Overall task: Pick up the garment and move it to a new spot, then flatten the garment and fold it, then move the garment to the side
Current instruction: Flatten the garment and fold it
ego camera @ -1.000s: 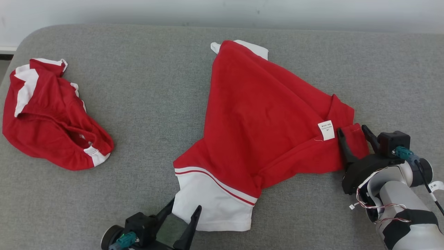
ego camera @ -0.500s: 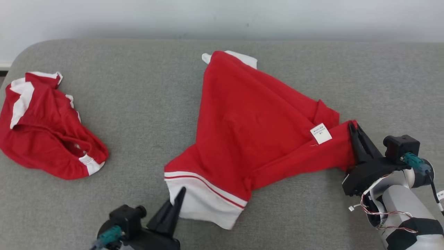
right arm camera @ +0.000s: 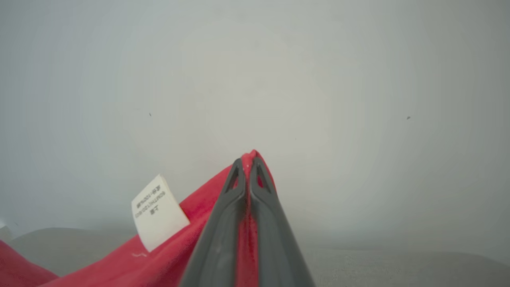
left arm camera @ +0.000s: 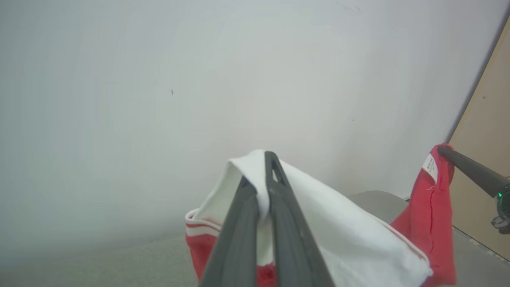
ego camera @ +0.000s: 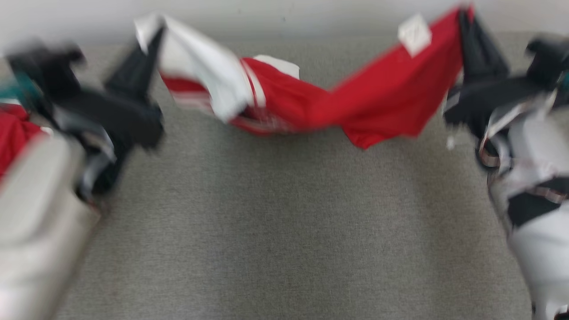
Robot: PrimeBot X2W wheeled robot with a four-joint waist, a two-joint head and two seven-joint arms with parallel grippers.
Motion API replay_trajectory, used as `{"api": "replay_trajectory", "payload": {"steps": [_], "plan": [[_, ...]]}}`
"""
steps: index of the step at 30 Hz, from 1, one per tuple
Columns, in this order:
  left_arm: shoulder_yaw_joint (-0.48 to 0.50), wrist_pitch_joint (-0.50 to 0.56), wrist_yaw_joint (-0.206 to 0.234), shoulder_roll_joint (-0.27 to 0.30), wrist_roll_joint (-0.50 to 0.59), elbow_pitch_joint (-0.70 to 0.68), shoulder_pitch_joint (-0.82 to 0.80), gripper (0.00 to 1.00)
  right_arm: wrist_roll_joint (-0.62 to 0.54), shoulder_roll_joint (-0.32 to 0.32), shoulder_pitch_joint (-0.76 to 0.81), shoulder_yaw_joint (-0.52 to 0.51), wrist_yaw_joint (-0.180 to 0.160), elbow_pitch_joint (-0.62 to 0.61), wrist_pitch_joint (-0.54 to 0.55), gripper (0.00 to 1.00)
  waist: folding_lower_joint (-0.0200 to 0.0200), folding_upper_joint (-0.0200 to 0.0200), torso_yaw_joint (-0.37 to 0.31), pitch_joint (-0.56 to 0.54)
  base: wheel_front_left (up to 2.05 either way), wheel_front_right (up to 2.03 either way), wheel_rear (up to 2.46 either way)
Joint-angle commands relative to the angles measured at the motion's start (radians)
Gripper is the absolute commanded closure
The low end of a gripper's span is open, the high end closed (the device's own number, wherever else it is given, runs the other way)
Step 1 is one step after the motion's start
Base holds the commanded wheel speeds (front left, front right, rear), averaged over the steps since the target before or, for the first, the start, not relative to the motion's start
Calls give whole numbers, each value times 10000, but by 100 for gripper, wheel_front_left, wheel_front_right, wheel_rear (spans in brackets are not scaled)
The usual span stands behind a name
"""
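Half a second ago the red-and-white cotton garment (ego camera: 355, 102) lay on the grey fabric surface (ego camera: 284, 222). Now it hangs above it, strung between your left end effector (ego camera: 155, 35) (pinched shut on the white hem) and right end effector (ego camera: 464, 15), pinched on a red edge. The lift looks done, so carry it next.

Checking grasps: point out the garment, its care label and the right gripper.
garment (ego camera: 382, 98), head view, red panel.
care label (right arm camera: 157, 213), right wrist view, its centre.
right gripper (right arm camera: 248, 161), right wrist view, between fingertips.
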Motion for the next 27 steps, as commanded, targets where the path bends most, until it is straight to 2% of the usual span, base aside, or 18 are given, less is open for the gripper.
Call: {"api": "replay_trajectory", "payload": {"steps": [1,6,7,13,14,16,22,27], "plan": [[69,217,5,146,-161,157,-835,100,82,64,-664,-68,-23,-93,173,100,0,-1,-231,1101,0,0,0],[309,1173,5,489,-703,1108,-4618,100,145,122,-3678,-586,-23,-19,1122,100,0,-1,-435,2668,0,0,0],[292,1437,5,537,-620,1712,-6065,100,9,76,-4907,-875,-23,164,1452,100,0,-1,-449,3215,0,0,0],[169,1440,5,537,63,3282,-9927,100,-799,91,-8201,-1485,-23,977,2078,100,0,-1,-684,4419,0,0,0],[169,1440,5,537,63,3282,-9927,100,-799,91,-8201,-1485,-23,977,2078,100,0,-1,-684,4419,0,0,0],[89,1321,7,492,153,3697,-10916,100,-1161,11,-9112,-1582,-23,1387,2157,100,0,-1,-741,4663,0,0,0],[-688,1033,7,278,404,4832,-12751,100,-2092,-235,-10886,-1476,-23,2436,2178,100,0,-1,-616,4859,0,0,0],[-972,745,7,-95,199,5662,-13487,100,-2424,-365,-11649,-1490,-23,3156,2054,100,0,-1,-555,4957,0,0,0]]}}
